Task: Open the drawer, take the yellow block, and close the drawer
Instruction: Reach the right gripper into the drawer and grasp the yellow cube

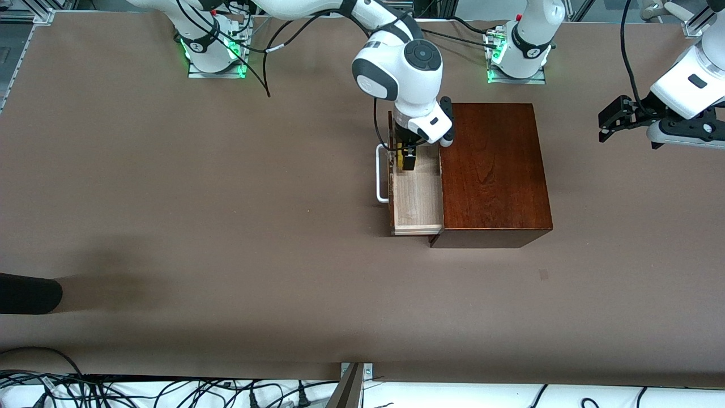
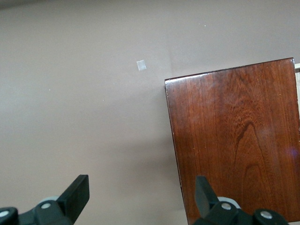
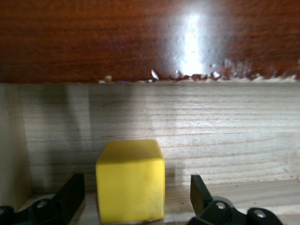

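The drawer [image 1: 418, 198] stands pulled out of the dark wooden box [image 1: 493, 170], showing its pale floor and its white handle [image 1: 380, 173]. The yellow block [image 3: 130, 180] sits on the drawer floor against the pale inner wall [image 3: 211, 136], at the end farther from the front camera. My right gripper [image 3: 136, 192] is lowered into the drawer [image 1: 406, 160] and is open, one finger on each side of the block with a gap on both sides. My left gripper [image 1: 604, 127] waits open in the air over the left arm's end of the table, beside the box [image 2: 234, 140].
A dark rounded object [image 1: 28, 293] juts in over the table edge at the right arm's end. A small pale patch [image 1: 544, 275] marks the table nearer the front camera than the box. Cables [image 1: 170, 391] lie along the near edge.
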Available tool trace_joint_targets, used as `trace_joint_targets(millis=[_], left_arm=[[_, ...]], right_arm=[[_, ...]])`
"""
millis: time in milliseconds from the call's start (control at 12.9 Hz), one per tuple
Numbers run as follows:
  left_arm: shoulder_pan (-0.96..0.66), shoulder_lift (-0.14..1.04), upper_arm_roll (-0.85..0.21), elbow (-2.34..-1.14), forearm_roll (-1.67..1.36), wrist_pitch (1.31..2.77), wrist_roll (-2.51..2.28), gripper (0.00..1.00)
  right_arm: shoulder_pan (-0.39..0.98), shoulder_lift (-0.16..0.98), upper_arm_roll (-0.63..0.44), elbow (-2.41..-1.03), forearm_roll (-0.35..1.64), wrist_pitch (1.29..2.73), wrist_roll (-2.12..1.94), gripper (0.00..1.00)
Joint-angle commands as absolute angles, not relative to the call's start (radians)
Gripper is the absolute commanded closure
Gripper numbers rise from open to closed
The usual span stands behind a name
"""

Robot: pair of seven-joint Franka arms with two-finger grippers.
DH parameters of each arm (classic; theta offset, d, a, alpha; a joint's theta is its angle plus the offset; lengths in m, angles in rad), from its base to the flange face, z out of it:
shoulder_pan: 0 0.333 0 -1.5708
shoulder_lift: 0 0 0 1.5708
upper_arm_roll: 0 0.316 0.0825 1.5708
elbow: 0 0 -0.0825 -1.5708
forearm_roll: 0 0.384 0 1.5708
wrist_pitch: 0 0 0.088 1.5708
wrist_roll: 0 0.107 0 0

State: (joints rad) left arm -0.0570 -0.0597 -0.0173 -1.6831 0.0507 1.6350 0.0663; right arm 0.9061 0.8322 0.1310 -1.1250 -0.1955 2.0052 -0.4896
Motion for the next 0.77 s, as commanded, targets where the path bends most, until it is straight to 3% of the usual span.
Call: trace_joint_targets(millis=[0, 232, 310, 387, 697], left_arm=[[-0.055, -0.043, -0.021, -1.647, 0.064, 1.615, 0.087, 0.0], [-0.055, -0.041, -0.02, -1.646, 0.063, 1.615, 0.087, 0.0], [-0.055, -0.041, -0.021, -1.646, 0.061, 1.615, 0.087, 0.0], [-0.054, -0.041, -0.02, -1.646, 0.06, 1.615, 0.089, 0.0], [-0.054, -0.041, -0.02, -1.646, 0.06, 1.614, 0.087, 0.0]], right_arm=[[0.913, 0.859, 0.127, -1.094, -0.213, 2.02, -0.506, 0.15], [0.914, 0.861, 0.127, -1.094, -0.23, 2.022, -0.509, 0.58], [0.913, 0.861, 0.127, -1.094, -0.23, 2.023, -0.505, 0.88], [0.913, 0.858, 0.127, -1.092, -0.23, 2.025, -0.497, 1.0], [0.908, 0.816, 0.124, -1.074, -0.226, 2.002, -0.499, 1.0]])
